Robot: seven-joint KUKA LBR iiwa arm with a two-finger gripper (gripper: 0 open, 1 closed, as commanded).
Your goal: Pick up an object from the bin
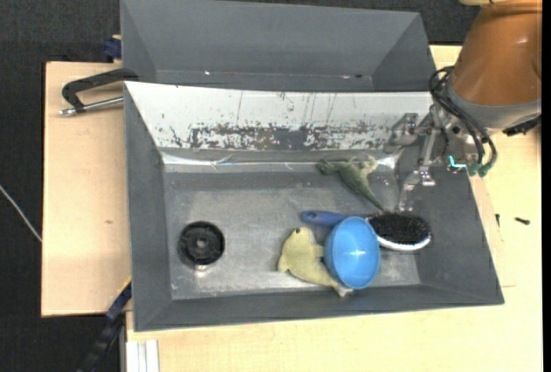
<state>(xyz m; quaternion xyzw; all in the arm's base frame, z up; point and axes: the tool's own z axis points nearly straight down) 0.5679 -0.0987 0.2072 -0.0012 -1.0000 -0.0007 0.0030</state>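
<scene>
My gripper (421, 165) hangs over the right end of the bin, close to the right wall. Just below it lies a black oval brush head with a white rim (401, 232). A grey-green floppy thing (352, 173) lies to the gripper's left, by the back wall. A round blue dome touches the brush on its left. Nothing shows between the gripper's tips.
A pale yellow soft toy (303, 259) lies against the blue dome near the front wall. A black round disc (201, 243) sits alone at the front left. The arm's orange cover stands above the bin's right rim.
</scene>
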